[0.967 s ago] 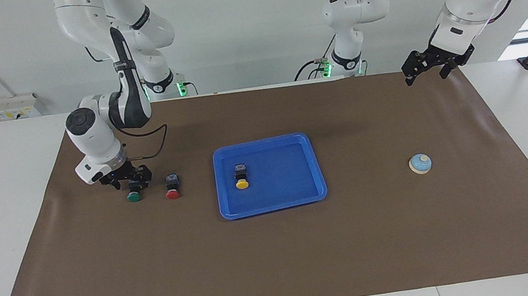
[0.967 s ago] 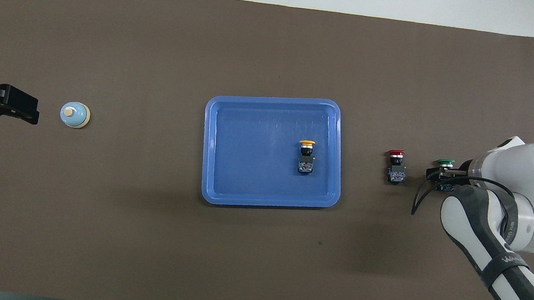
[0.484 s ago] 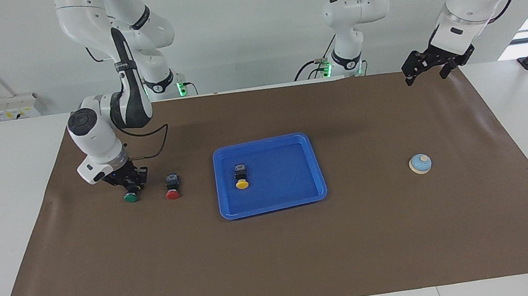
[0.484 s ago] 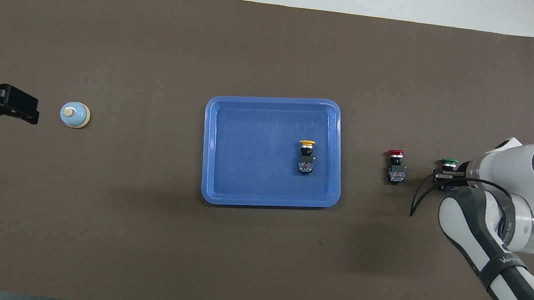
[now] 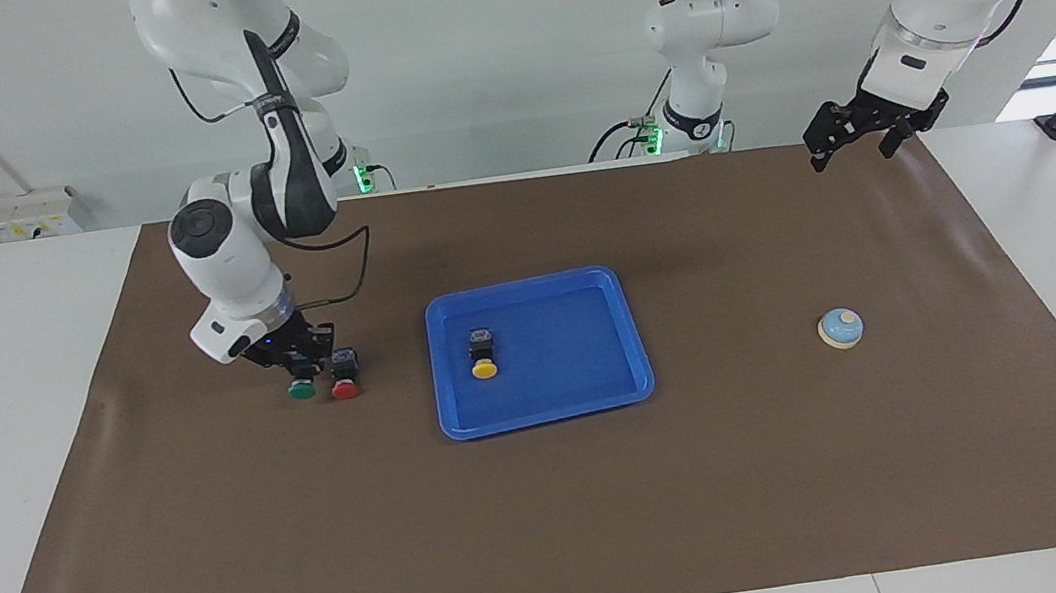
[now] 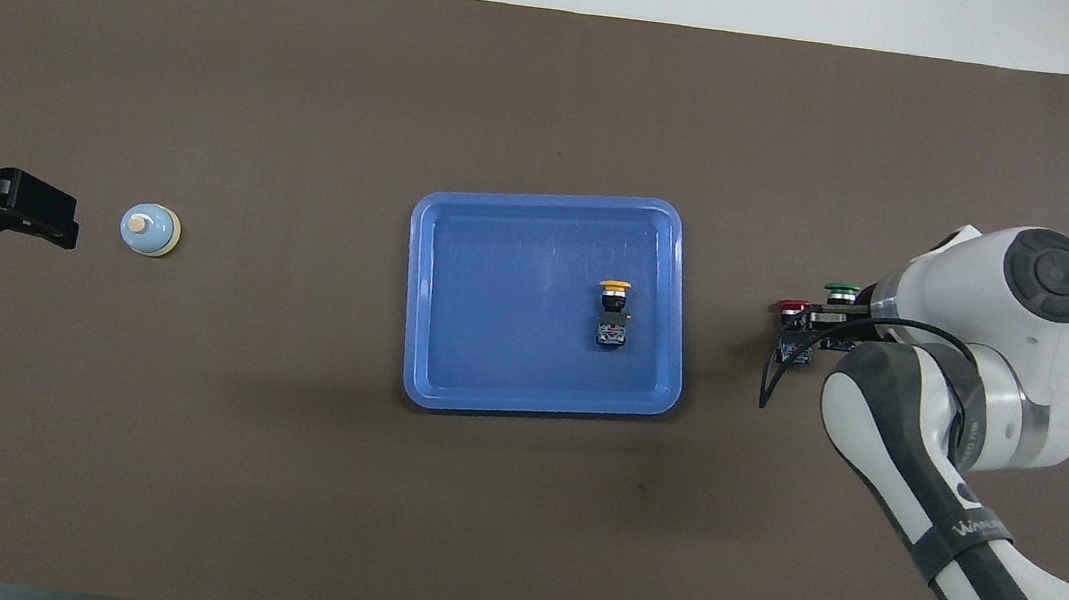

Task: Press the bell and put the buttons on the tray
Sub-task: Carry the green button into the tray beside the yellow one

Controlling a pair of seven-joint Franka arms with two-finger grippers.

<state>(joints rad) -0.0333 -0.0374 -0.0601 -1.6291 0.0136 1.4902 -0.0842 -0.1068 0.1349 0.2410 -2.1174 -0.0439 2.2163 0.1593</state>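
The left claw (image 5: 850,144) hung with its fingers spread and nothing in them over the brown mat (image 5: 552,495) about midway between the bench's long edges, at the left arm's end, that arm waiting. The right claw (image 5: 300,365) was closed on the green button (image 5: 302,389), raised just beside the red button (image 5: 345,387), toward the right arm's end. The red button lay on the mat between the held one and the tray (image 5: 634,324). The blue tray sat mid-bench, the yellow button (image 5: 484,367) lying inside it on the part toward the right arm's end. The bell (image 5: 840,328) stood on the mat toward the left arm's end, well apart from the tray.
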